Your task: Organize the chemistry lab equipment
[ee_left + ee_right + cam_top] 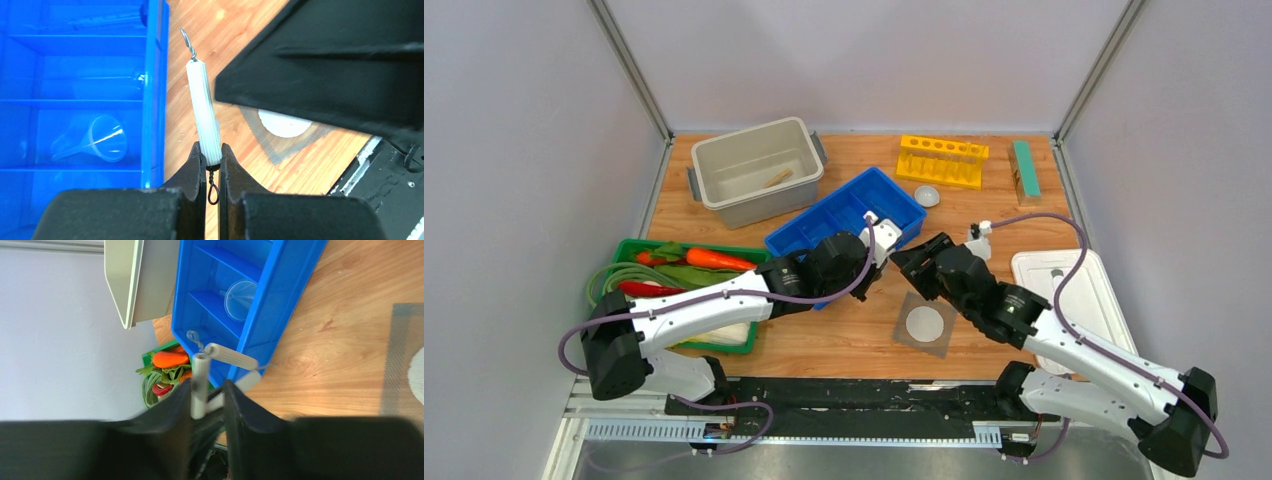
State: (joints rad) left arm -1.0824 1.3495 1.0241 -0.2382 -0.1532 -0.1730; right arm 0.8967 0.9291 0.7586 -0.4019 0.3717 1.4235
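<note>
Well left of the left end effector (212,152) sits a green crate (636,248) of vegetables, a carrot (719,259) lying on top. A grey tub (714,195) stands beyond the crate. Just left of this end effector is the blue compartment tray (152,100), with a clear funnel (102,145) lying on its side in one compartment.

The left end effector is closed tight on the white triangle (204,115). It pinches the lower end of one ribbed white tube, and a loop of twisted wire pokes out below the fingertips. The tube rises slightly tilted above the bare table (844,340).

The right end effector (209,390) is immediately right of the left one, almost meeting it. Its jaws stand partly open around another tube of the same triangle. That tube rests against one finger, with a gap showing at the other.

On the near side of both end effectors, close by, the grey square mesh with white disc (924,323) lies flat on the table. Beyond the right end effector are a clear round dish (927,196) and a yellow test-tube rack (942,160). To its right lies a white rectangular lid (1064,290).
</note>
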